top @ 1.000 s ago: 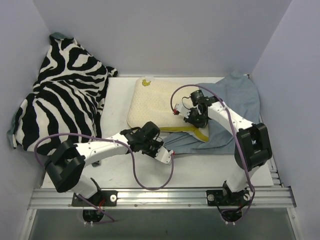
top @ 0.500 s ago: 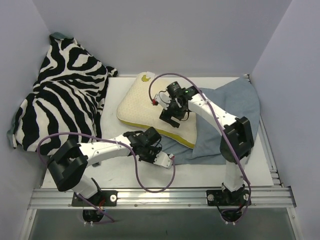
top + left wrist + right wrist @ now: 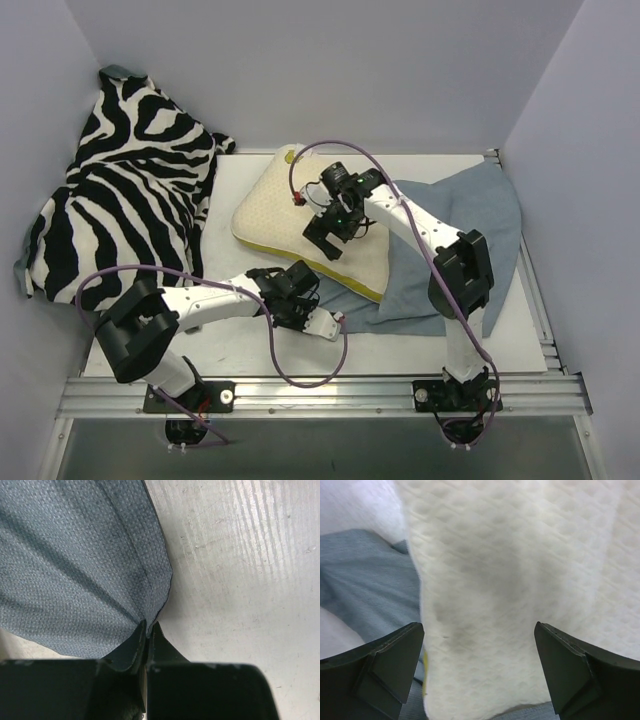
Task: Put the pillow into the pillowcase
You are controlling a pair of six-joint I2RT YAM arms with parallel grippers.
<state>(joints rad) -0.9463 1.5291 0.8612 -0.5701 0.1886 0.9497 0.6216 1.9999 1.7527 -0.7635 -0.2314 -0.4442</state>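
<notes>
Nearest you, your left jaws are pinched tight on a folded edge of the pillowcase [image 3: 75,570], low over the bare bench [image 3: 240,580]. From that pinch the grey-blue cloth spreads away, rumpled, over the right side of the bench. The pillow [image 3: 275,210] lies askew in the middle, its near yellow edge resting on the pillowcase and its left part on the bench. Your right jaws are spread wide just above the pillow's bumpy cream face; you cannot tell whether they touch it. Far left, a zebra-print cloth [image 3: 130,200] is heaped, near the pillow but not touching it
</notes>
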